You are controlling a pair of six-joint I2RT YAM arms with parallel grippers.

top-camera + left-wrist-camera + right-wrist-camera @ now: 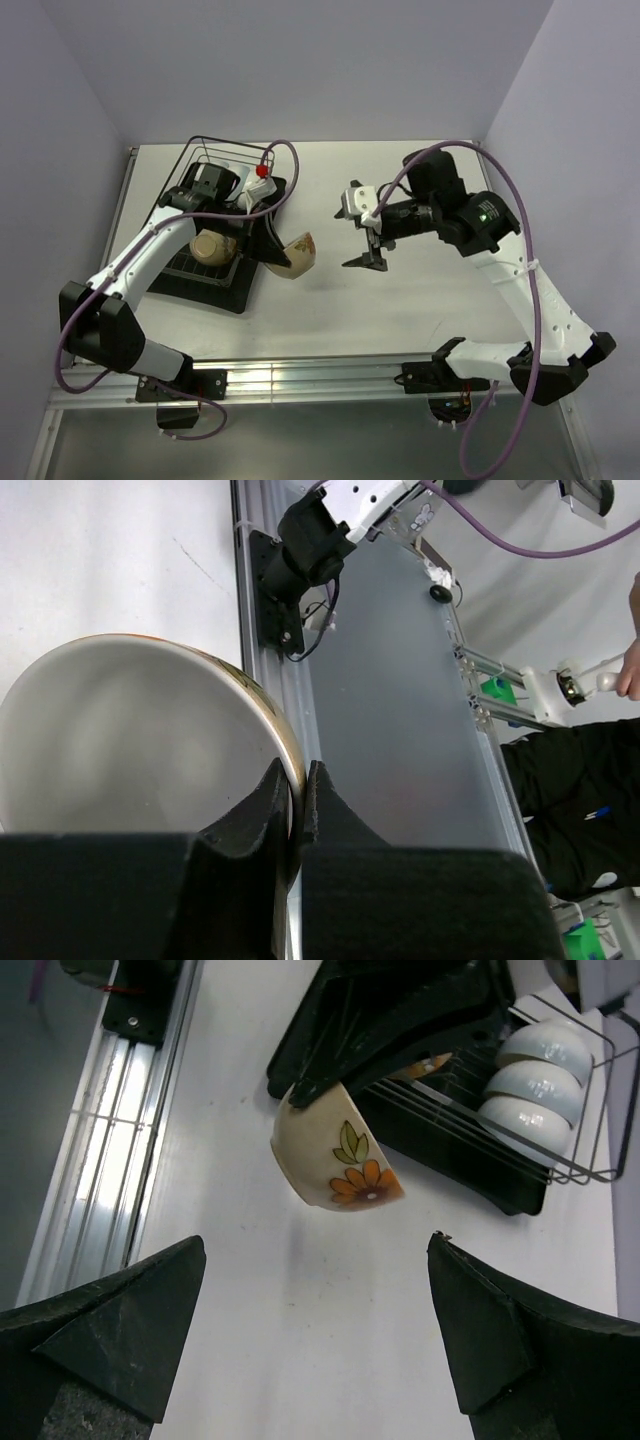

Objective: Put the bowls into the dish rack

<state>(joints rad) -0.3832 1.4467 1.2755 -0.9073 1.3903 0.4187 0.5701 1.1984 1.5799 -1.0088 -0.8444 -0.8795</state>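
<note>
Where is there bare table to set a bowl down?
Bare table lies between the dish rack, the right gripper and the near edge. Crowded: beside the rack, where the left gripper holds a flowered bowl.

White table (400,310) (aluminium rail (320,372) in front)

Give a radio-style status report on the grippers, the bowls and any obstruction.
Left gripper shut on flowered bowl beside dish rack. Right gripper open, empty. Three white bowls racked. No obstruction seen.
</note>
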